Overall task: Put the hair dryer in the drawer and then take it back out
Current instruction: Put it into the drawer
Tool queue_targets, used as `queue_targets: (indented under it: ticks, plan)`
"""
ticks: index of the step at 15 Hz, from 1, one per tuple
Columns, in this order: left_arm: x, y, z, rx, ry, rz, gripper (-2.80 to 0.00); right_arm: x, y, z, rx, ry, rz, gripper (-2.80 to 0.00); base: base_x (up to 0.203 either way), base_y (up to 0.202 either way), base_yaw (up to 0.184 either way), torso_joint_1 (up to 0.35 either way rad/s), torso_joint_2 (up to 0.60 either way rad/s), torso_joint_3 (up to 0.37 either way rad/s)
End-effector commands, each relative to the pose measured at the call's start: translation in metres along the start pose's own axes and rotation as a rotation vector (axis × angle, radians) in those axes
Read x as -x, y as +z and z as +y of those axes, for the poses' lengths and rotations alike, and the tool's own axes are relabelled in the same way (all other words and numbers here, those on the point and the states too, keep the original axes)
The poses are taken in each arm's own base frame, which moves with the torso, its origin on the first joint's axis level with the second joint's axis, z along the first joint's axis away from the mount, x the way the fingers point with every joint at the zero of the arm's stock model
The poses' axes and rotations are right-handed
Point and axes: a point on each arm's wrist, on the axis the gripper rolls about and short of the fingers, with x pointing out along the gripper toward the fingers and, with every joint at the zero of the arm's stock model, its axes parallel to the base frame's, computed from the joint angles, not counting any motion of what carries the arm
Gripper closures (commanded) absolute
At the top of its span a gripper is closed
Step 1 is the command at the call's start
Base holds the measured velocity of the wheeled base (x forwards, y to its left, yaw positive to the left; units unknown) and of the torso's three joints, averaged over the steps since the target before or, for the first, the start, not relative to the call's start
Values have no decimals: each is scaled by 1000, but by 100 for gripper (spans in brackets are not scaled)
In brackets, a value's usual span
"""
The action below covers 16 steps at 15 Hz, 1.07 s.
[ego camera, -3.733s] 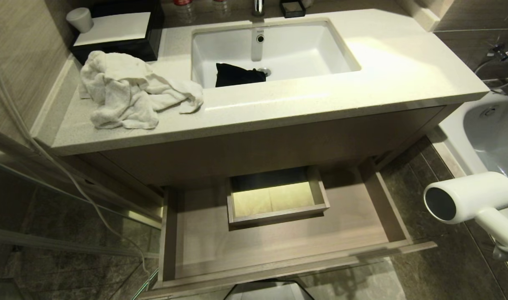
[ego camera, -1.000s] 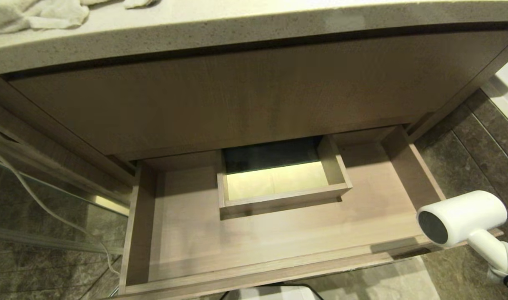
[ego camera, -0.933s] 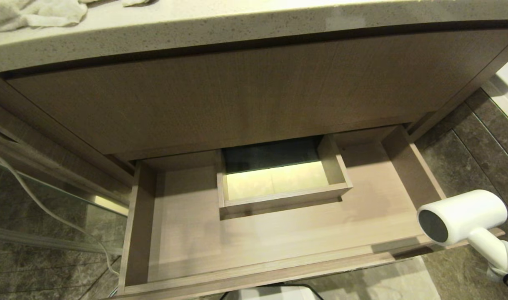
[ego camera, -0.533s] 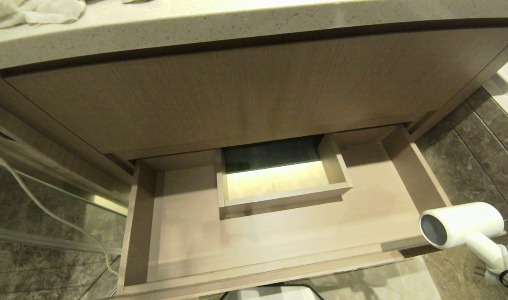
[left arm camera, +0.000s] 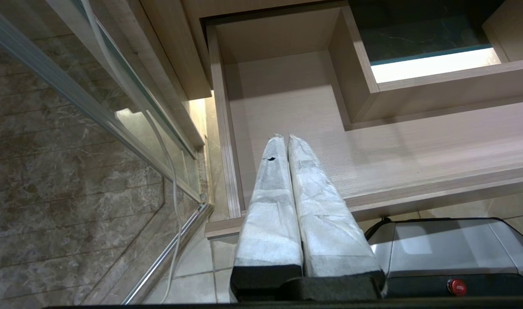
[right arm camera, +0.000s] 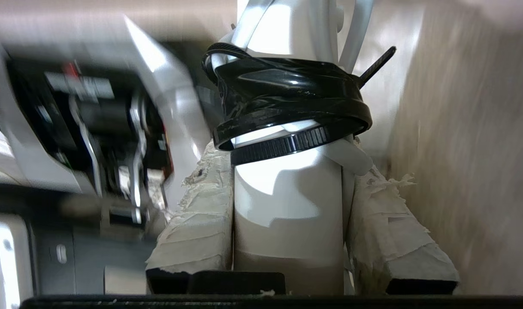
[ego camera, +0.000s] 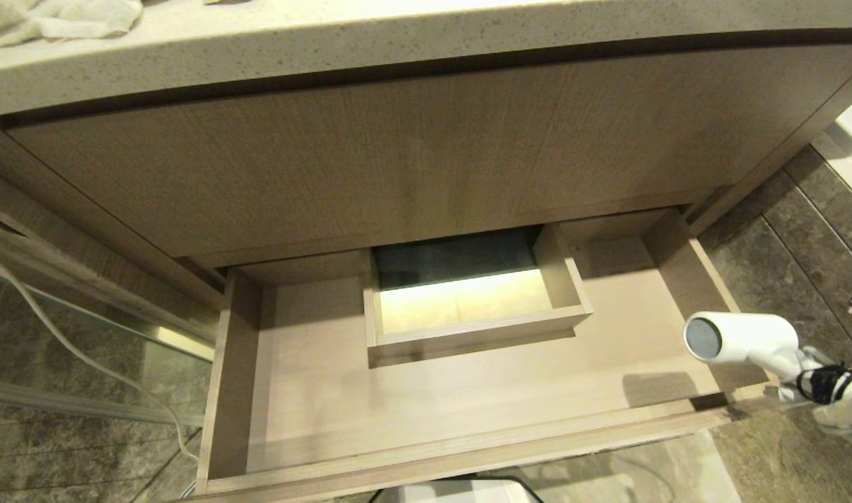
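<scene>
At the far left of the head view a white cable (ego camera: 62,335) hangs down over a glass panel (ego camera: 83,377), and a corner of a white towel (ego camera: 55,15) lies on the countertop (ego camera: 412,42) above. The left gripper (left arm camera: 282,139) hangs by the drawer's left front corner, its two paper-wrapped fingers (left arm camera: 270,201) pressed together on nothing and pointing at the drawer floor. The drawer (ego camera: 314,412) is pulled wide open under the tall wood-grain front panel (ego camera: 398,161), with the boxed cutout (ego camera: 467,300) at mid-back (lit from below). Over the drawer's right front corner hangs the hair dryer (ego camera: 740,339), its barrel roughly level with the round grey end facing left, casting a shadow on the drawer floor; it does not rest on the floor. Its handle runs right to the right gripper (right arm camera: 287,223) at the frame's right edge, whose taped fingers (right arm camera: 197,240) clamp the handle from both sides, just behind the black tie (right arm camera: 287,111) bundling the cord. Beyond it lies dark tiled floor (ego camera: 803,279)
</scene>
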Motion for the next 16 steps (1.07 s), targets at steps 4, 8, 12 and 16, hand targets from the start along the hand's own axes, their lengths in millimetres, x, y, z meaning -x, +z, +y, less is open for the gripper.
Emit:
queue_targets:
  ticks: [4, 8, 12, 16]
  plan:
    - [0, -1, 0, 0, 0, 2, 0, -71, 71, -52, 39, 87, -24, 0, 0, 0, 0, 0, 0, 0]
    - [0, -1, 0, 0, 0, 2, 0, -117, 98, -55, 129, 63, -101, 0, 0, 0, 0, 0, 0, 0]
    - [0, -1, 0, 0, 0, 2, 0, -154, 115, -68, 162, 34, -144, 0, 0, 0, 0, 0, 0, 0]
    - [0, -1, 0, 0, 0, 2, 0, -194, 131, -81, 192, -5, -189, 0, 0, 0, 0, 0, 0, 0]
